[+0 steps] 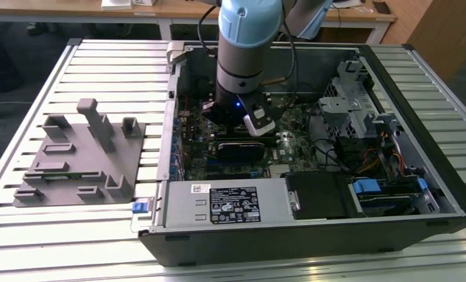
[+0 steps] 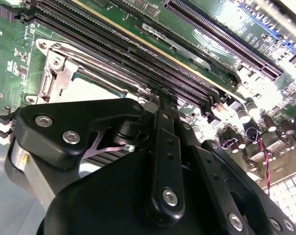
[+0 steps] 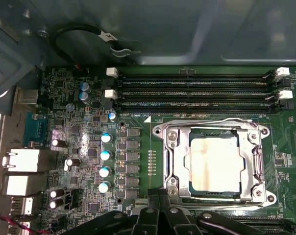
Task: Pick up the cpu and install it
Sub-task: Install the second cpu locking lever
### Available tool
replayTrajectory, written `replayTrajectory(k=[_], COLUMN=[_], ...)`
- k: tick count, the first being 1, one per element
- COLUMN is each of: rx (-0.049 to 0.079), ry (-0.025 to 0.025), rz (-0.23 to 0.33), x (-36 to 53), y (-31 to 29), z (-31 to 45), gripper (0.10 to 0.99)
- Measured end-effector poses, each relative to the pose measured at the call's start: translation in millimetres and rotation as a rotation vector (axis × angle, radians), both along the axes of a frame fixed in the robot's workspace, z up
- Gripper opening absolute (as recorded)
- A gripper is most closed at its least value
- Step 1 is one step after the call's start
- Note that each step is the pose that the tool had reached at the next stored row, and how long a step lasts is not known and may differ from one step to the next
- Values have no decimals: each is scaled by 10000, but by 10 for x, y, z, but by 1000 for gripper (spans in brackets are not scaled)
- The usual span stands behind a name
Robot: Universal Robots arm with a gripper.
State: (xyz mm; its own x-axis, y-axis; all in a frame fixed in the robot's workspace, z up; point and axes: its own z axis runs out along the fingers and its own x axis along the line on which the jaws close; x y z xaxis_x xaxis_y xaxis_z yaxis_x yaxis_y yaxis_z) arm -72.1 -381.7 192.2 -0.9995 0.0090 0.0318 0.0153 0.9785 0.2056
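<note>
Black linkage bars and bolted plates of the gripper crowd the second wrist view, and the fingers seem pressed together with nothing between them in both wrist views, so I judge it clenched on nothing. Just past its tip lies the cpu, a pale silvery square with a thin dark rim, resting flat inside the metal-framed socket on the green motherboard; the gripper hangs close above the socket's near edge, apart from the chip as far as I can tell. The chip appears seated already, its top level with the frame, which lies down around it. Such a part is light, rigid and smooth on top, and likely delicate underneath, so any hold belongs on two opposite edges, kept level, never dragged across the socket. Beyond the socket run long dark memory slots with white end clips, and a row of small capacitors stands beside the frame. In the exterior view the arm drops almost straight down into the open computer case, wrist vertical, tool end low over the board near a dark upright card. Off toward the exterior view's left, well apart on the slatted table, sits a grey plastic holder.
</note>
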Motion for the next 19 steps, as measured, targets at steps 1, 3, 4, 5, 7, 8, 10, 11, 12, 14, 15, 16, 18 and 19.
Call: replayTrajectory(k=[1,3,4,5,7,8,10,11,12,14,15,16,18,19], rx=[-13,-23,-22,-22,-20,-22,-27,-27,-28,-29,-27,-29,-27,-29], ry=[1,2,0,0,-2,-2,1,0,1,1,1,2,1,1], rz=[0,0,0,0,0,-1,-1,0,-1,-1,-1,-1,-1,-1], x=[0,0,0,0,0,0,0,0,0,0,0,0,0,-1], y=[1,2,3,3,5,5,4,4,4,4,4,4,4,4], z=[1,5,10,16,30,37,47,50,55,72,85,105,167,201], gripper=[106,106,106,106,106,106,106,106,106,106,106,106,106,106])
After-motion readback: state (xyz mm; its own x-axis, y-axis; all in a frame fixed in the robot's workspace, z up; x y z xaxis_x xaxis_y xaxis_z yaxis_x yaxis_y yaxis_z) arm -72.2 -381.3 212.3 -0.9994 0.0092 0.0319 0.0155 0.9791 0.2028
